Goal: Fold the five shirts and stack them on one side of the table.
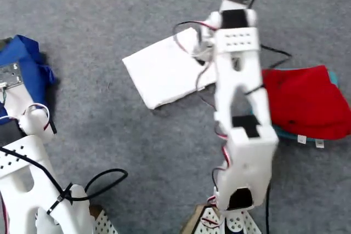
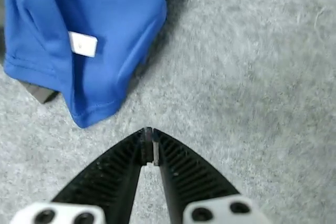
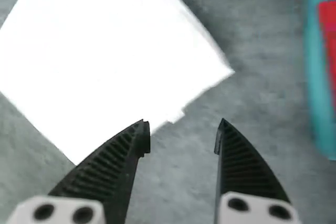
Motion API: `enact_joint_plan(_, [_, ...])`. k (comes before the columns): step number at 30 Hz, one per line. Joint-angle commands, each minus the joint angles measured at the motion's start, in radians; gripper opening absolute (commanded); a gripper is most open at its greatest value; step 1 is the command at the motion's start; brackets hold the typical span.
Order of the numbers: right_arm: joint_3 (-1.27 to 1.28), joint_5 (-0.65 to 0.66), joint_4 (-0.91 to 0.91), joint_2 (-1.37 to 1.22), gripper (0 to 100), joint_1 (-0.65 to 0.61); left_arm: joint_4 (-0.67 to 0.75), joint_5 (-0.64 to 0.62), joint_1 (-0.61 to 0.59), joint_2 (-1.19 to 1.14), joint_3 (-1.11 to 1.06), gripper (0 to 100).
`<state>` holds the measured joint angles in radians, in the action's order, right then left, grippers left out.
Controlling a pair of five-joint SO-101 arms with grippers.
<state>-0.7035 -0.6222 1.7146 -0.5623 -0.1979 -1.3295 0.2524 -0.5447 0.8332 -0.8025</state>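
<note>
A folded white shirt point(image 1: 162, 72) lies in the middle of the grey table. My right gripper point(image 3: 181, 137) hangs open just over its edge point(image 3: 105, 61), nothing between the fingers. A red shirt point(image 1: 304, 100) lies folded on top of a teal one point(image 1: 282, 131) at the right side. A blue shirt point(image 1: 24, 61) sits crumpled at the left edge. My left gripper point(image 2: 149, 148) is shut and empty above bare table, a short way from the blue shirt point(image 2: 89, 30), whose white label point(image 2: 83, 44) faces up.
The right arm point(image 1: 241, 113) stretches over the table between the white shirt and the red stack. The left arm's base point(image 1: 27, 184) and a black cable point(image 1: 104, 182) occupy the front left corner. Grey table point(image 1: 120, 135) lies open in front of the white shirt.
</note>
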Motion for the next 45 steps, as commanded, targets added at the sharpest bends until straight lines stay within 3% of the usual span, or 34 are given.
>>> enact_joint_plan(1, [-0.205, -0.087, -0.009, -0.156, 21.7, -0.041, 0.012, -0.002, -0.011, 0.012, -0.025, 2])
enact_joint_plan(7, [-0.507, -0.126, 0.064, -0.383, 21.8, -0.022, 0.011, -0.002, -0.012, 0.012, -0.051, 2])
enact_joint_plan(11, [-0.570, -0.115, 0.074, -0.397, 21.8, 0.016, 0.011, -0.002, -0.012, 0.012, -0.044, 2])
enact_joint_plan(17, [-0.420, -0.049, 0.074, -0.214, 22.1, 0.038, 0.012, 0.000, -0.012, 0.012, -0.043, 2])
enact_joint_plan(23, [-0.070, -0.054, 0.074, -0.004, 35.6, 0.035, 0.014, 0.002, -0.011, 0.012, -0.041, 2])
enact_joint_plan(27, [0.056, -0.055, 0.026, 0.030, 39.2, 0.018, 0.014, 0.002, -0.006, 0.012, -0.043, 2])
enact_joint_plan(35, [0.019, -0.057, -0.167, -0.125, 39.0, 0.013, 0.009, 0.005, -0.009, 0.012, -0.041, 2])
enact_joint_plan(45, [-0.254, -0.098, -0.147, -0.384, 38.9, 0.008, 0.006, 0.005, -0.011, 0.012, -0.049, 2])
